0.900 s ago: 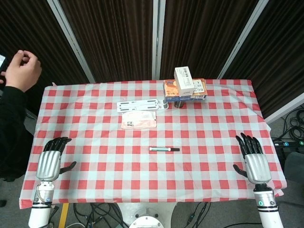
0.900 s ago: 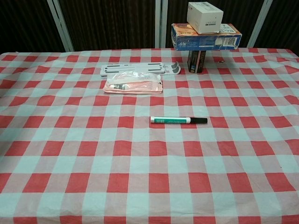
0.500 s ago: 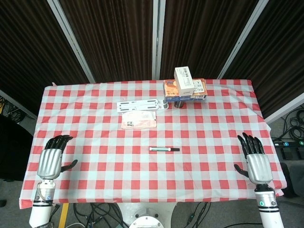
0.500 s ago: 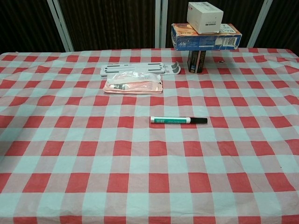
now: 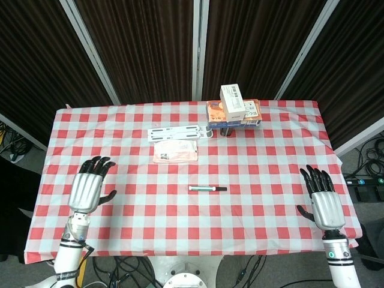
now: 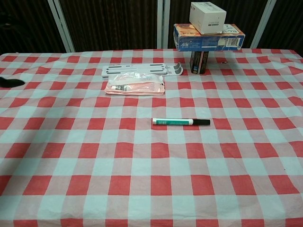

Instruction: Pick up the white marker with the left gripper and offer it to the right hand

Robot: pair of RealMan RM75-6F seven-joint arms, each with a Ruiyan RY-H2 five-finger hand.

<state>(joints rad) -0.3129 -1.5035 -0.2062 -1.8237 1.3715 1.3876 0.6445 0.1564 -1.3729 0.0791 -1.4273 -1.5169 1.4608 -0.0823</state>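
Observation:
The white marker [image 5: 207, 188] [image 6: 180, 122], with a green label and a black cap on its right end, lies flat near the middle of the red-and-white checked tablecloth. My left hand [image 5: 88, 187] hovers over the cloth's left side, fingers spread and empty, well left of the marker. Only a dark fingertip [image 6: 13, 82] of it shows at the left edge of the chest view. My right hand [image 5: 322, 199] is open at the table's right edge, fingers apart, holding nothing.
Behind the marker lie a pink flat packet [image 5: 175, 152] [image 6: 135, 87] and a white strip-shaped holder [image 5: 179, 131] [image 6: 142, 70]. At the back, a white box [image 5: 234, 100] sits on an orange-blue box [image 5: 252, 114] atop a dark can [image 6: 199, 62]. Dark curtains stand behind the table.
My left hand has risen and moved inward to the right, over the cloth. The person's arm at the far left has gone from view. My right hand stays almost still.

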